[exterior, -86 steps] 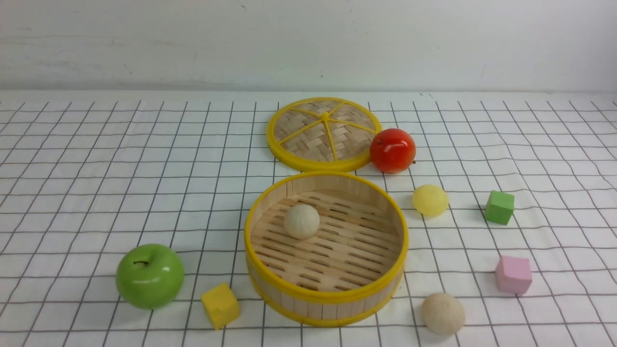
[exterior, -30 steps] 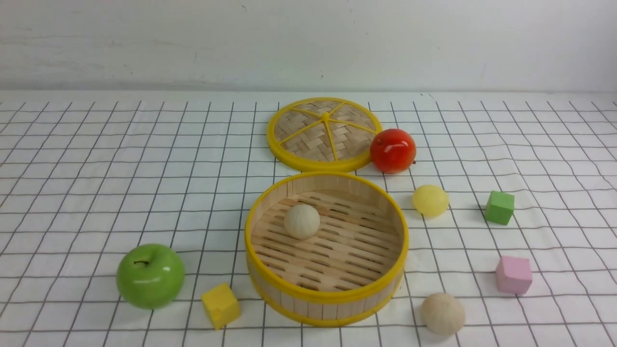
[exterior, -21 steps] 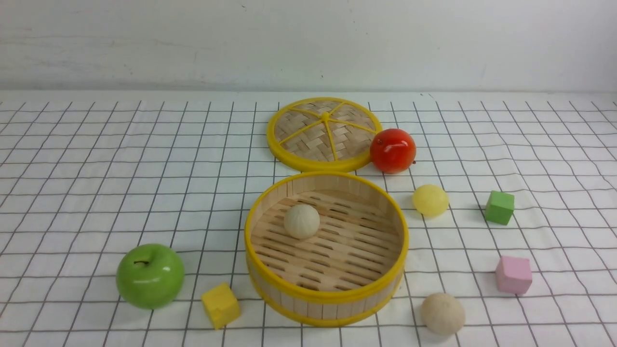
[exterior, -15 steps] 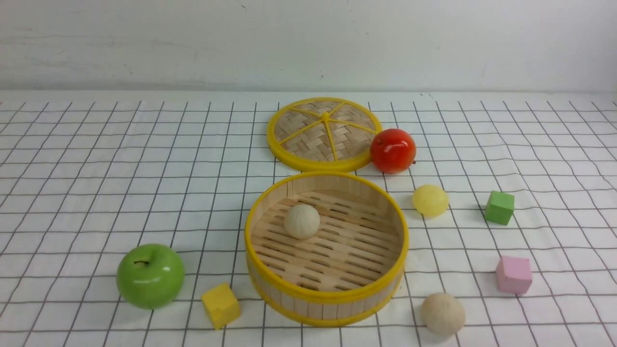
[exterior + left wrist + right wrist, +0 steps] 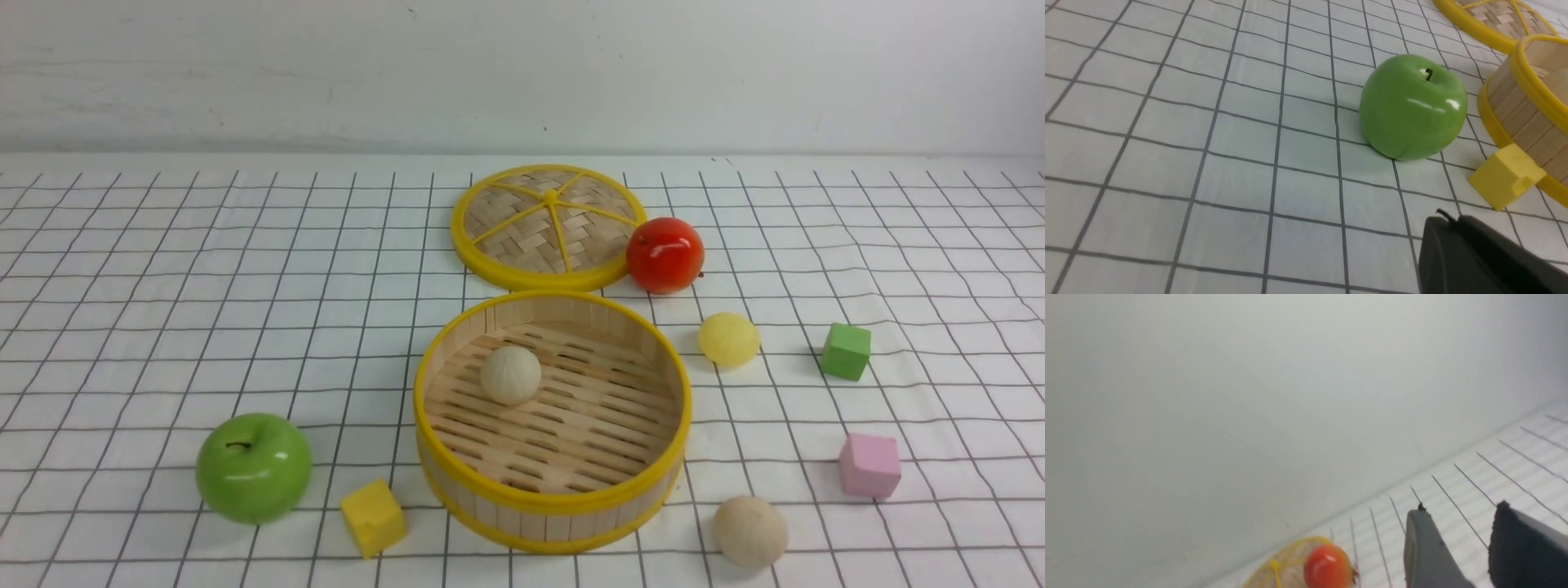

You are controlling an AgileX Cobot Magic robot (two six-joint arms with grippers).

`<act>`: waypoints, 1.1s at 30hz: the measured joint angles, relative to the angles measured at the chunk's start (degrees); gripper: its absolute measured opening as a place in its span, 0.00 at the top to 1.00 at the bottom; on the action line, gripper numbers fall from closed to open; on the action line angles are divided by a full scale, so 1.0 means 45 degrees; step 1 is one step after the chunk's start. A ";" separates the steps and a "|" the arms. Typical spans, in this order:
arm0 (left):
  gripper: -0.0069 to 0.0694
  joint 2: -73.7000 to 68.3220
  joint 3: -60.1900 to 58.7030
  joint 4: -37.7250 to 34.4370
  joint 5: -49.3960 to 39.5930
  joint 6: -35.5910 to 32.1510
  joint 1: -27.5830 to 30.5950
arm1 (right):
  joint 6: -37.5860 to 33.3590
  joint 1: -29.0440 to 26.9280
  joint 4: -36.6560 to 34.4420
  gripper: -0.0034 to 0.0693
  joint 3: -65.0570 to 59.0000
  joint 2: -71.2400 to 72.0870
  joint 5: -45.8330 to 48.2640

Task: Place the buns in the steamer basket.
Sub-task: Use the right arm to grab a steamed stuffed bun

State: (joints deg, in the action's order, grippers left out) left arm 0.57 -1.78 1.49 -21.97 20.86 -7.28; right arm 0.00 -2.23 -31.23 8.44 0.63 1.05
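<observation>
— Three to account for. Where do we see them?

— We see one cream bun [image 5: 510,374] lying on the slat floor of the basket [image 5: 553,523], toward its far left. The yellow bun [image 5: 728,338] sits on the checked cloth [image 5: 163,286] just right of the basket, near the red apple [image 5: 664,255]. The other cream bun [image 5: 749,531] lies on the cloth beside the basket's near right side, not touching it.

— And our grippers?

— Neither shows in the front view. The left gripper [image 5: 1453,245] has its fingers pressed together, with nothing seen in them. It hangs over the cloth near the green apple [image 5: 1412,108] and the yellow cube [image 5: 1504,175], and the basket's wall stands just beyond the cube. The right gripper [image 5: 1461,526] stands spread with nothing between its fingers. It is aimed at the back wall [image 5: 1249,396], with the red apple and the lid [image 5: 1286,563] far ahead of it. From its camera we cannot tell how near the two loose ones lie.
</observation>
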 joint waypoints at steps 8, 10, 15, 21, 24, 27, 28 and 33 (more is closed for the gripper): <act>0.87 0.0000 0.0000 0.0000 0.0000 0.0000 0.0000 | 0.0000 0.0000 0.0114 0.62 0.5486 -0.2703 0.3310; 0.86 0.0000 0.0000 0.0000 0.0000 0.0000 0.0000 | -0.0089 0.0000 0.0425 0.62 0.6406 -0.3970 0.4724; 0.86 0.0000 0.0000 0.0000 0.0000 0.0000 0.0000 | -0.0910 0.0000 0.1976 0.62 0.7262 -0.7339 0.6773; 0.86 0.0000 0.0000 0.0000 0.0000 0.0000 0.0000 | -0.1364 0.0150 0.1342 0.62 0.7261 -1.0569 0.6647; 0.86 0.0000 0.0000 0.0000 0.0000 0.0000 0.0000 | -0.1991 0.0895 0.1105 0.62 0.7288 -1.1769 0.6542; 0.86 0.0000 0.0000 0.0000 0.0000 0.0000 0.0000 | -0.3212 0.2244 0.1038 0.62 0.7564 -1.3396 0.6900; 0.86 0.0000 0.0000 0.0000 0.0000 0.0000 0.0000 | -0.3324 0.2542 0.1052 0.62 0.7724 -1.3842 0.7204; 0.86 0.0000 0.0000 0.0000 0.0000 0.0000 0.0000 | -0.2786 0.3720 0.1831 0.62 0.8932 -1.6593 0.9847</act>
State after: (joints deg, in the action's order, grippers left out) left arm 0.57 -1.78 1.49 -21.97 20.86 -7.28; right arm -12.53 14.51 -22.99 48.63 -74.04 45.36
